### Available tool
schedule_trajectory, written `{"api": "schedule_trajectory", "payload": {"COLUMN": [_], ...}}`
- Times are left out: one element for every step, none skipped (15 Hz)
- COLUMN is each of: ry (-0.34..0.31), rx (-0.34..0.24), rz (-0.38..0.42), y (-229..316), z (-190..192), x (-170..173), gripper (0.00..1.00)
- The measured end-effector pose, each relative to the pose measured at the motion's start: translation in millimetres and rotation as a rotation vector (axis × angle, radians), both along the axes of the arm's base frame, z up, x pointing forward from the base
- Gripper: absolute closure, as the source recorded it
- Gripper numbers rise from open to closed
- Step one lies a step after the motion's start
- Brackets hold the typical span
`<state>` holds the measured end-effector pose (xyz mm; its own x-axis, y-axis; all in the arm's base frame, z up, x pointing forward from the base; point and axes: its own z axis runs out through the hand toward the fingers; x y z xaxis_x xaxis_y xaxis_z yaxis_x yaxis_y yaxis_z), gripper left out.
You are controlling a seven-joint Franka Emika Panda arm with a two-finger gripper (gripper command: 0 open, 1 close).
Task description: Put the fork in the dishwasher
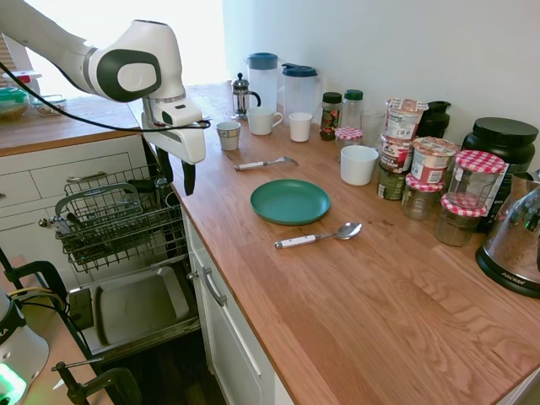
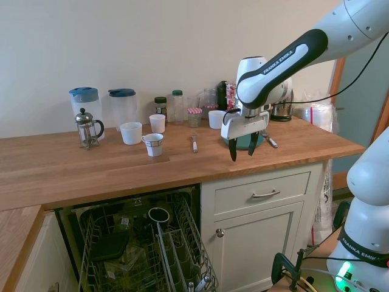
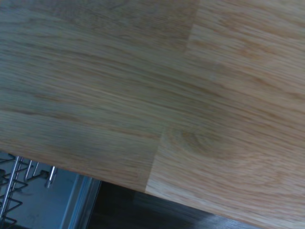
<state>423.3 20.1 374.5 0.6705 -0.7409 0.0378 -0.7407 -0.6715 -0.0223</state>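
First exterior view: pincer (image 1: 176, 178) hangs over the front edge of the wooden tabletop (image 1: 354, 295), fingers pointing down, spread apart, nothing between them. Fork (image 1: 264, 163) lies flat on the tabletop, white handle toward the arm, tines pointing at the wall, between the small patterned cup (image 1: 228, 135) and the green plate (image 1: 289, 201); not touching either. White-handled spoon (image 1: 317, 236) lies just in front of the plate. Dishwasher (image 1: 118, 253) stands open below the arm, wire rack (image 1: 114, 215) pulled out over the dropped door.

Second exterior view: pincer (image 2: 242, 147) is empty, fingers apart, tips level with the tabletop edge, in front of the green plate (image 2: 242, 143). Fork (image 2: 194, 143) lies well to the side of the pincer, near the patterned cup (image 2: 153, 145). Wire rack (image 2: 146, 255) extends out under the tabletop; beside it a white drawer (image 2: 261, 193).

Wrist view: mostly blurred wood grain of the tabletop (image 3: 167, 86); one corner shows rack wires (image 3: 19, 176) and grey lining. Fork not in frame.
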Motion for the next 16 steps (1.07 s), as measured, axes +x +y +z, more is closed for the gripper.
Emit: {"api": "schedule_trajectory", "payload": {"ry": [0.001, 0.000, -0.006, -0.020, -0.041, -0.057, -0.073, -0.093, -0.115, -0.146, -0.173, -0.201, -0.234, -0.263, -0.289, -0.313], "rx": [0.000, 0.000, 0.003, 0.008, 0.012, 0.019, 0.029, 0.041, 0.053, 0.065, 0.073, 0.072, 0.064, 0.056, 0.048, 0.039], "rz": [0.000, -0.002, -0.007, -0.018, -0.035, -0.050, -0.068, -0.091, -0.115, -0.145, -0.180, -0.216, -0.252, -0.282, -0.305, -0.329], "y": [0.0, 0.1, 0.3, 1.3, 4.2, 10.1, 18.2, 26.6, 33.9, 38.5, 41.2, 42.7, 43.3, 44.3, 44.9, 44.1], "z": [-0.5, -0.1, 0.9, 2.4, 3.1, 2.2, 1.0, 0.4, 1.3, 3.7, 6.2, 7.7, 7.8, 5.2, 0.1, -5.4], "x": [0.1, 0.8, 3.7, 9.9, 19.4, 30.7, 43.0, 56.6, 70.3, 83.9, 96.7, 109.6, 123.0, 136.0, 148.7, 161.0], "gripper": [0.00, 0.00, 0.00, 0.00, 0.00, 0.00, 0.00, 0.00, 0.00, 0.00, 0.00, 0.00, 0.00, 0.00, 0.00, 0.00]}}
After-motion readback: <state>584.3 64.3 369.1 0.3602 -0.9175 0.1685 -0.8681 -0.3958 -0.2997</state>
